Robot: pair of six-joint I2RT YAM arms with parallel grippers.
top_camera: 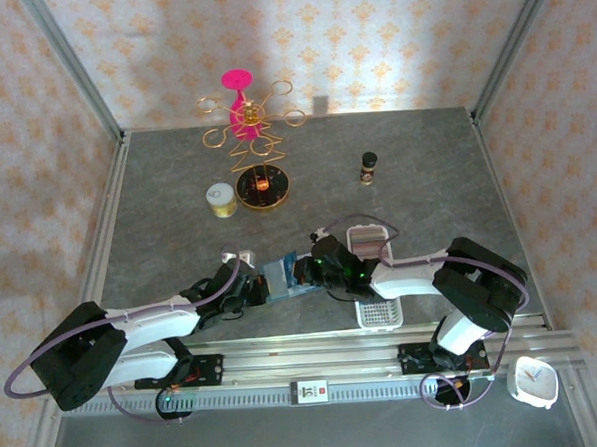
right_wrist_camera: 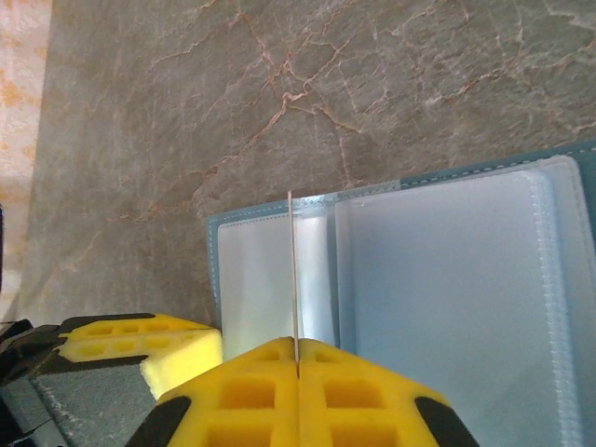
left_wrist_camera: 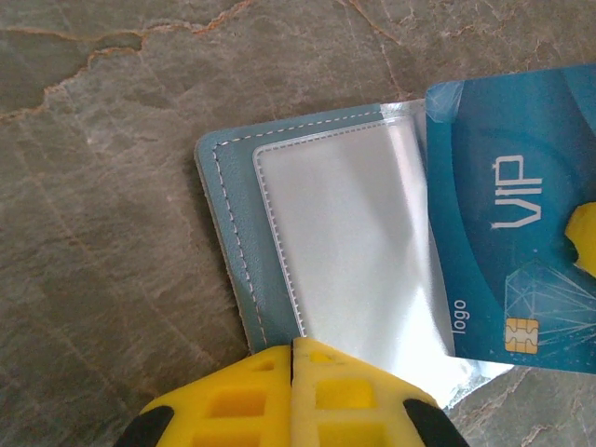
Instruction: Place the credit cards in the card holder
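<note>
I have both arms meeting over the card holder [left_wrist_camera: 233, 214], which lies open on the grey stone-patterned table [left_wrist_camera: 93, 186], teal border and clear plastic sleeves facing up. The left gripper [left_wrist_camera: 293, 349] has its yellow jaws pressed fully together on the holder's near edge, pinning that side. The right gripper [right_wrist_camera: 298, 358] comes at the holder from the opposite side, jaws likewise closed tight, pinching the bright blue credit card [left_wrist_camera: 503, 196] marked "VIP". In the left wrist view the card overlaps the holder's far edge, one corner lying over the clear sleeve. From the right wrist I see the card edge-on, a thin line standing over the sleeves near the holder's fold. I cannot tell whether it has entered a pocket. A white slotted tray [top_camera: 378, 314] sits just beside the holder on the right arm's side, and a small dark bottle [top_camera: 369, 166] stands well beyond the holder.
</note>
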